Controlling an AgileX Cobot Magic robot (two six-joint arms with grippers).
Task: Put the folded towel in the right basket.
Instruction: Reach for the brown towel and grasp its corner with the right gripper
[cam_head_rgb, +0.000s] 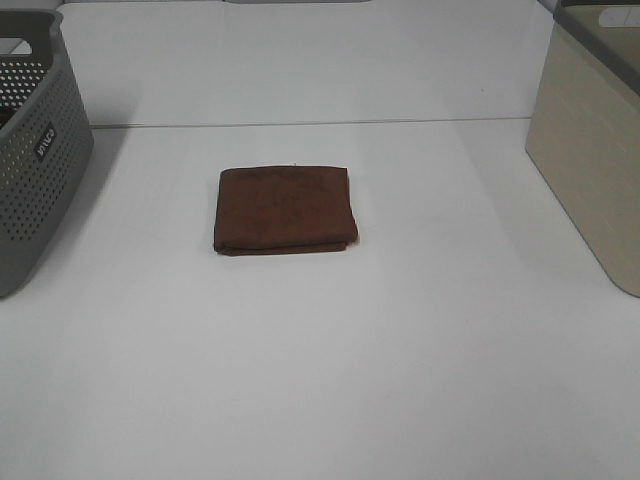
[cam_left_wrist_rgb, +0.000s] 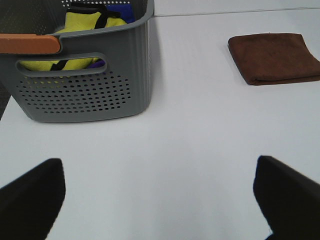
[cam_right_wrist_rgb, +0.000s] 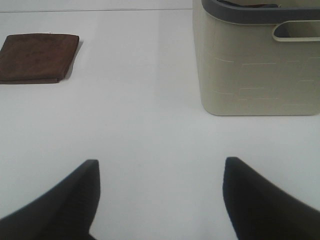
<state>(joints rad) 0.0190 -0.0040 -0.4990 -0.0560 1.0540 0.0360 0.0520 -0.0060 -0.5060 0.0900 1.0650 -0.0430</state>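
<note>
A folded brown towel lies flat on the white table, near the middle. It also shows in the left wrist view and the right wrist view. The beige right basket stands at the right edge; it also shows in the right wrist view. Neither arm shows in the exterior high view. My left gripper is open and empty, well short of the towel. My right gripper is open and empty, with the towel off to one side and the beige basket to the other.
A grey perforated basket stands at the left edge; the left wrist view shows it holding yellow and blue items. The white table extends around the towel.
</note>
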